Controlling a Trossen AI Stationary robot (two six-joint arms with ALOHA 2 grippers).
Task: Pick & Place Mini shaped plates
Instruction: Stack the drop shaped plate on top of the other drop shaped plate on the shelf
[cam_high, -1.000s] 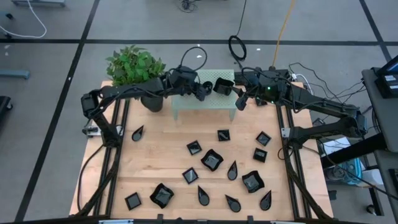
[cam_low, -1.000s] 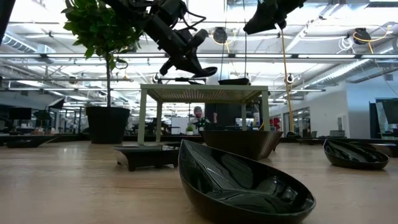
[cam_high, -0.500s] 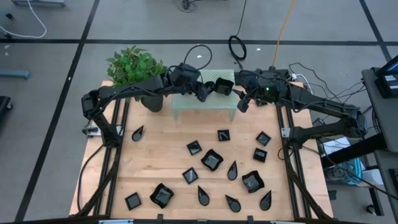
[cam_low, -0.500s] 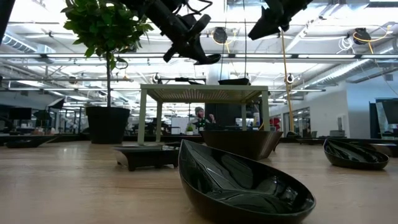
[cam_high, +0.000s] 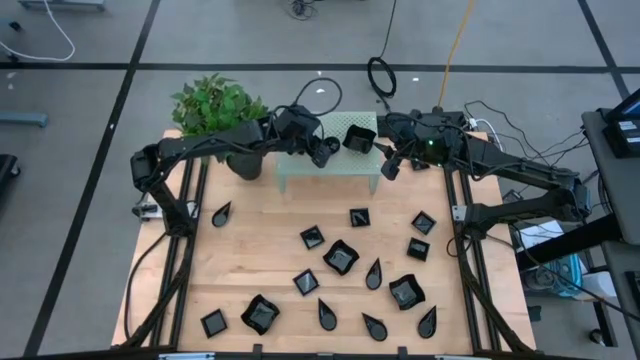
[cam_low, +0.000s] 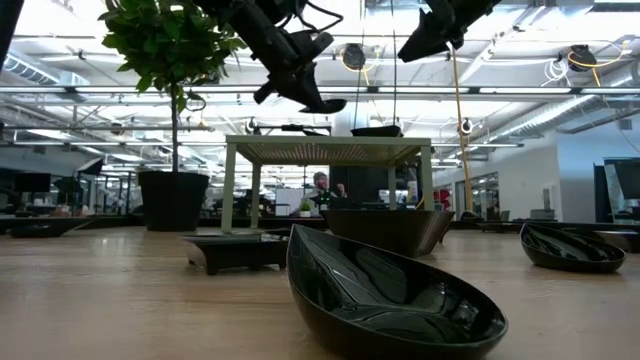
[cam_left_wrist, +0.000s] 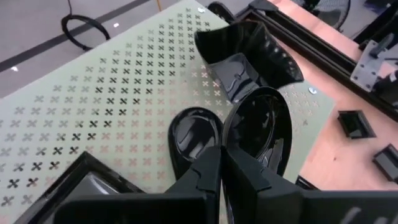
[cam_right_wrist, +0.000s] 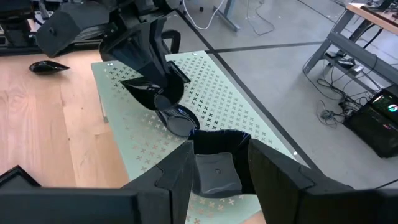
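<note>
My left gripper (cam_left_wrist: 221, 163), clenched on a teardrop plate (cam_left_wrist: 261, 134), has drawn back slightly along the perforated stand (cam_high: 335, 165) at the bench's rear edge, hovering above another teardrop plate (cam_left_wrist: 194, 134) already resting there; release looks imminent. My right gripper (cam_right_wrist: 217, 163) hangs released above the wavy-edged plate (cam_right_wrist: 219, 154) on the stand's right corner. Remaining plates (cam_high: 340, 257) lie scattered across the bench (cam_high: 250, 250).

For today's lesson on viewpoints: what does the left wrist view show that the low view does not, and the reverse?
Left wrist only: the stand's cross-cut top, a teardrop plate pinched in the left gripper above another teardrop, and a wavy-edged plate near the corner.
Low only: the stand's legs, a potted plant, the room behind, a large near dish.
Both: the green stand and the left gripper holding its plate over it.
</note>
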